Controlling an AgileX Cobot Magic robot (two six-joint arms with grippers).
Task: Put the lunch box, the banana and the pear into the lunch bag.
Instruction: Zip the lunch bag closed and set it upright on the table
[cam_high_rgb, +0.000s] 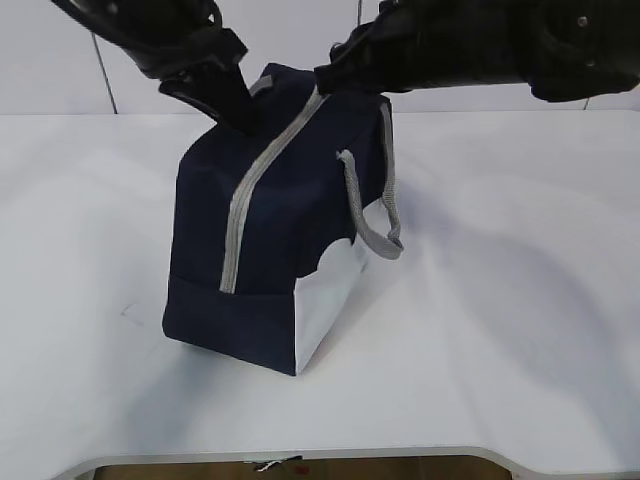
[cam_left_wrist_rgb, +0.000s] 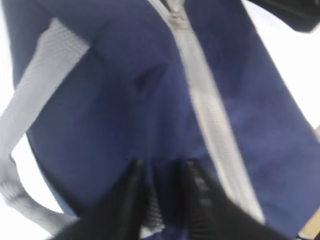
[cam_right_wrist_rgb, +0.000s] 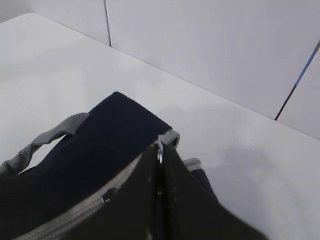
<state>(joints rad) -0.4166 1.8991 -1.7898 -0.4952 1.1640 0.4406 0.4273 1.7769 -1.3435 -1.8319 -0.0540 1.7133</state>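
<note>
A white tabletop (cam_high_rgb: 520, 300) runs back to a pale panelled wall (cam_right_wrist_rgb: 210, 45) with thin dark seams. The lunch bag (cam_high_rgb: 270, 250) stands on the tabletop a little left of the middle in the exterior view, upright on its base. Its long axis runs from the near left corner away toward the back right, so one short end faces the camera and the other points at the wall.

The bag is boxy, of navy-blue fabric, with a white lower panel (cam_high_rgb: 335, 300) on its right side. A grey zipper (cam_high_rgb: 245, 210) runs along the top ridge and down the near end, and looks zipped along all of its visible length. A grey webbing handle (cam_high_rgb: 375, 205) hangs in a loop down the right side; a second strap (cam_left_wrist_rgb: 30, 105) shows in the left wrist view on the other side.

The left claw (cam_high_rgb: 225, 100) comes down from the upper left onto the top of the bag, left of the zipper. In its wrist view the two black fingers (cam_left_wrist_rgb: 130, 195) stand a little apart with a fold of blue fabric between them, pinching the cloth. The right claw (cam_right_wrist_rgb: 160, 155) reaches in from the upper right to the far end of the zipper, its jaws pressed together on the fabric there.
</note>
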